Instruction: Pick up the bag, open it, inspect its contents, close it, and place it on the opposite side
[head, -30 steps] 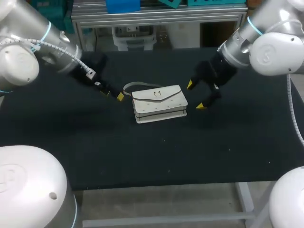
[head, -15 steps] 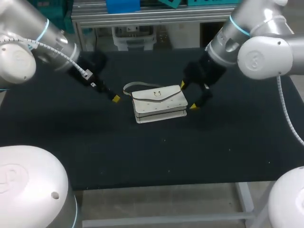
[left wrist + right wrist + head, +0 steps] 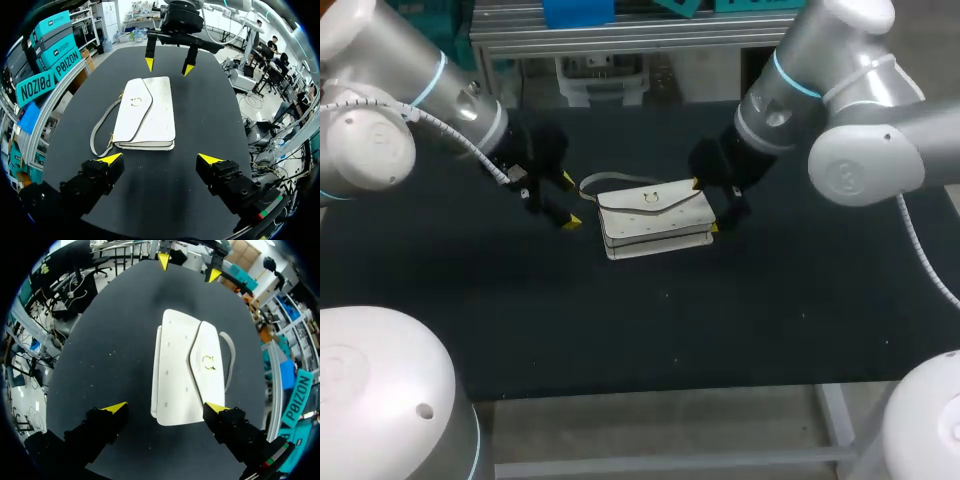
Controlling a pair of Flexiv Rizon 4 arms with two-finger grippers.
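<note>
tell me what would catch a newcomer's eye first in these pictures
A white bag lies flat in the middle of the black table, with its flap closed and its strap looped out beside it. The left gripper and the right gripper face each other from opposite ends of the bag. Both are open, their bright yellow tips standing out against the dark surface.

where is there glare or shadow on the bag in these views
Head view: the white bag is far brighter than the black table, and no cast shadow shows. Left wrist view: soft light, with thin dark lines in the folds of the bag's near side. Right wrist view: the table catches more light and looks grey; no glare on the bag's flap.
</note>
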